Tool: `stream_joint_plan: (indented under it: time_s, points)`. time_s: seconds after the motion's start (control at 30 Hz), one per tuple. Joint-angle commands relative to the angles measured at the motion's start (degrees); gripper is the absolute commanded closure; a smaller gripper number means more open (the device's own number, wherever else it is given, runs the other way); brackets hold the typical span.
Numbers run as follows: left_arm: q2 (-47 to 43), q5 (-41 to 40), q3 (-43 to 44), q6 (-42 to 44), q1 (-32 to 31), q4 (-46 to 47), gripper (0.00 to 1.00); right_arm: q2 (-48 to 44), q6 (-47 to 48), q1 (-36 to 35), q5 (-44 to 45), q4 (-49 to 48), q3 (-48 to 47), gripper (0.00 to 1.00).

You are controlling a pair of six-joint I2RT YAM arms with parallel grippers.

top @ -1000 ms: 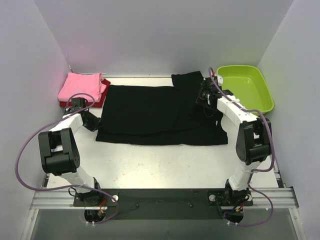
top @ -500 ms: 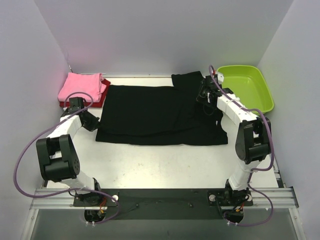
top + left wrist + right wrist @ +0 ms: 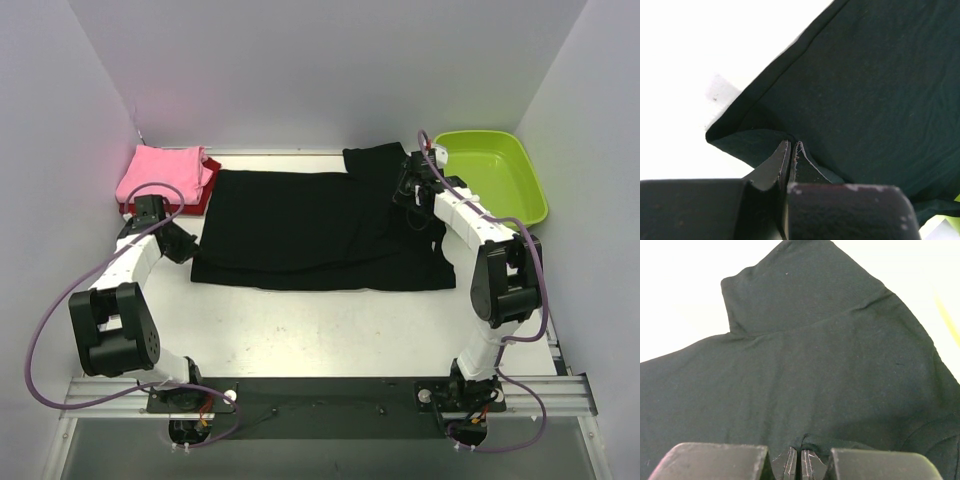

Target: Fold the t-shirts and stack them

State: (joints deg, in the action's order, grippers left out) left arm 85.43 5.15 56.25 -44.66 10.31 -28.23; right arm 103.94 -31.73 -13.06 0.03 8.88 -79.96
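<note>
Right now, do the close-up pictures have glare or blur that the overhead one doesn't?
Left wrist: the table is blown out to blank white beside the black shirt, whose weave is sharp. Right wrist: same white glare, shirt sharp. Top external: even light, soft shadows, no glare, a faint pink tint on the wall by the pink shirt.

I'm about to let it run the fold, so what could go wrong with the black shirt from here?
The left gripper pinches a fold of the black shirt's edge, in from the corner tip; it may slip out on lifting.
The right gripper holds a small pucker inside the edge, so the fold may come out skewed.
The pink shirt lies close by the left gripper; a swing could knock it.
</note>
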Motion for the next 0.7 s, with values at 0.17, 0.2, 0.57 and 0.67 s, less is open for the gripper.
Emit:
stream_joint_plan:
  time_s: [0.17, 0.2, 0.57, 0.67]
  points:
    - [3.7, -0.7, -1.0, -0.5, 0.5, 2.2, 1.0, 2.0, -0.6, 0.6, 1.6, 1.0, -4.5, 1.0]
    - [4.2, -0.6, -0.9, -0.7, 0.4, 2.3, 1.0, 2.5, -0.7, 0.5, 1.6, 1.1, -5.1, 1.0]
    - [5.5, -0.7, -0.8, -0.9, 0.4, 2.7, 0.54, 10.0, -0.7, 0.0, 0.3, 2.5, -10.6, 0.45]
    - [4.8, -1.0, -0.6, -1.0, 0.3, 2.3, 0.27, 10.0, -0.4, -0.4, 0.9, 2.5, -11.7, 0.22]
